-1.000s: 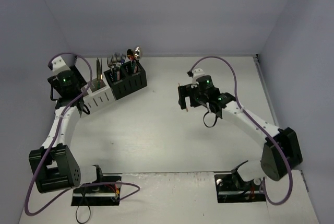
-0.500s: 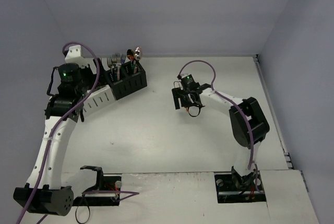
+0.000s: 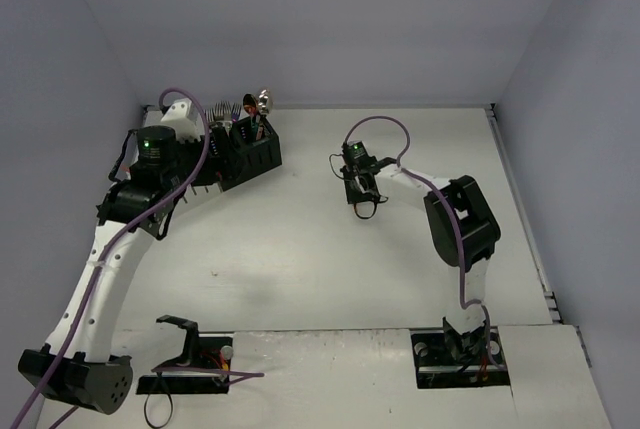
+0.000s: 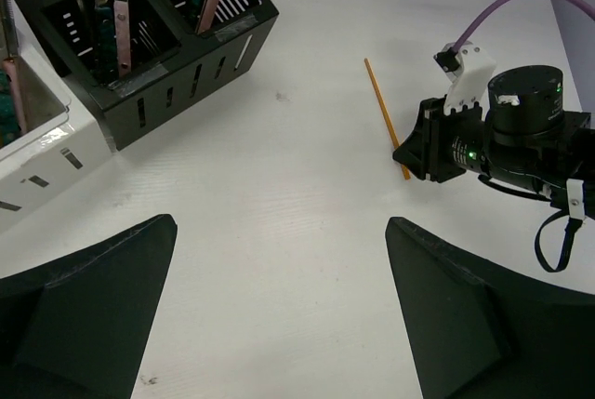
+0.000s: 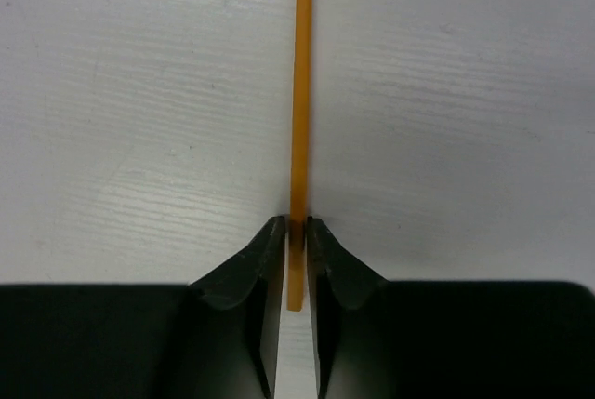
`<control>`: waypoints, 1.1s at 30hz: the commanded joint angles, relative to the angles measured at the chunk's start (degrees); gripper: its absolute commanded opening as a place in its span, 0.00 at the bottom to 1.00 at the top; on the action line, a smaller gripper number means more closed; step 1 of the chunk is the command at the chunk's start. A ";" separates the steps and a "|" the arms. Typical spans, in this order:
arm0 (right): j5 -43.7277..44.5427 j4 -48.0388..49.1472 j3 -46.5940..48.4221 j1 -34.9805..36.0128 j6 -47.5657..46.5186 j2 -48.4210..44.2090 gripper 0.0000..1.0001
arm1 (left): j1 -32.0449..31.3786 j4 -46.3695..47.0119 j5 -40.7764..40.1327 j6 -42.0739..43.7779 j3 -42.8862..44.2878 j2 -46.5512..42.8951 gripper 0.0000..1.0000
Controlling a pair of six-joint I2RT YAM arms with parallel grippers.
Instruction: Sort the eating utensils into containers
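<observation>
Right gripper (image 5: 296, 232): jaws drawn narrow and closed on the orange chopstick (image 5: 299, 92). A fingertip presses each side of it close to its near end, and a short stub shows behind the tips. The rest of the stick runs straight away from the jaws and lies flat on the white bench (image 3: 300, 249). In the left wrist view the same chopstick (image 4: 383, 111) rests on the open bench surface, its one end under the right gripper (image 4: 409, 155), well apart from both containers.

Left gripper (image 4: 279, 297): jaws spread wide, nothing between them and nothing touching either finger. It hangs above bare bench, near the caddies and well apart from the chopstick.

Black caddy (image 4: 177, 83): upright at the far left of the bench, compartments loaded with standing utensils. Forks (image 3: 222, 114) and a spoon (image 3: 264, 101) rise above its rim, and pink and teal handles show inside.

White caddy (image 4: 37, 139): touching the black caddy along one side, on the side away from the chopstick. It is largely hidden by the left arm in the top view. At least one utensil stands in it at the frame edge; its type cannot be told.
</observation>
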 commanded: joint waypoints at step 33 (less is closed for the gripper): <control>-12.93 11.49 -14.59 11.30 -9.38 -46.68 0.00 | -22.44 34.30 -2.41 -15.10 6.44 19.36 0.82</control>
